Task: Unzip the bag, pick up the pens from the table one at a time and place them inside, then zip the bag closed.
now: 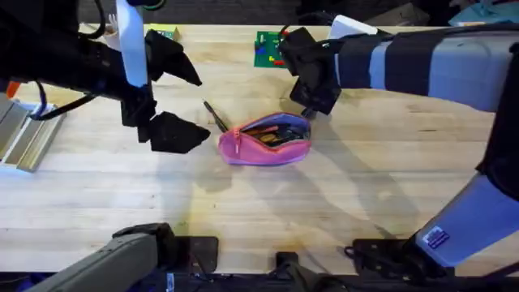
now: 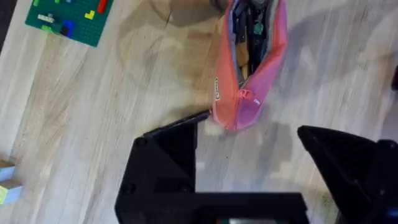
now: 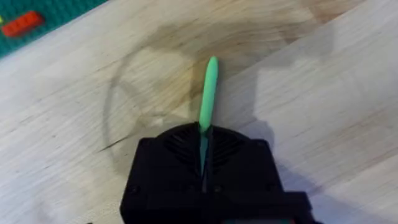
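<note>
Right gripper (image 3: 204, 163) clamps light green pen (image 3: 208, 93); pink bag (image 1: 266, 139) unzipped; left gripper (image 2: 249, 180) spread.

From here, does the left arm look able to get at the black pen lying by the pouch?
Probably yes. The left gripper hangs open just beside the black pen, which lies on bare table against the pink pouch's zipper end, with nothing between them. The right gripper, holding the green pen, is across the pouch.

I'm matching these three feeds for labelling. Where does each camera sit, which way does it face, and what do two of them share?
Overhead: above the bases, looking down and forward at the table, both arms and the open pink bag.
Left wrist: on the left arm, looking down past its open left gripper at the bag.
Right wrist: on the right arm, looking down; the right gripper clamps the green pen.
Shared: overhead and left wrist both show the bag and the green board.
</note>
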Robot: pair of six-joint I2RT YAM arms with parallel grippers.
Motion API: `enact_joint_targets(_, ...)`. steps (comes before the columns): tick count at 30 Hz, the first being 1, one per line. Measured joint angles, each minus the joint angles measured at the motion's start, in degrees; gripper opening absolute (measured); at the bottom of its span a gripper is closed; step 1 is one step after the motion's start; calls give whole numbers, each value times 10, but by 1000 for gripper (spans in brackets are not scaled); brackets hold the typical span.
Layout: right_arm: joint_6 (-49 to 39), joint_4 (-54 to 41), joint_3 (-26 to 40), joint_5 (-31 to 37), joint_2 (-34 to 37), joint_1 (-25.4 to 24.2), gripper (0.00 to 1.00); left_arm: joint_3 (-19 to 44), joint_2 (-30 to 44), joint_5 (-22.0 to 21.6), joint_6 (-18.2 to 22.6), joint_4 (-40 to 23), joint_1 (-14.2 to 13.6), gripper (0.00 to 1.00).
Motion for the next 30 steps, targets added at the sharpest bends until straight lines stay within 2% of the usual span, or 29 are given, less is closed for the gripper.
enact_joint_targets(9, -82, 0, 2, 5, -9, -2, 32, 0, 0, 0, 0, 0, 0, 993)
enact_joint_targets(22, -249, -23, 7, 9, -142, -2, 32, 0, 0, 0, 0, 0, 0, 993)
enact_joint_targets(30, -347, -69, 7, 9, -193, -2, 32, 0, 0, 0, 0, 0, 0, 993)
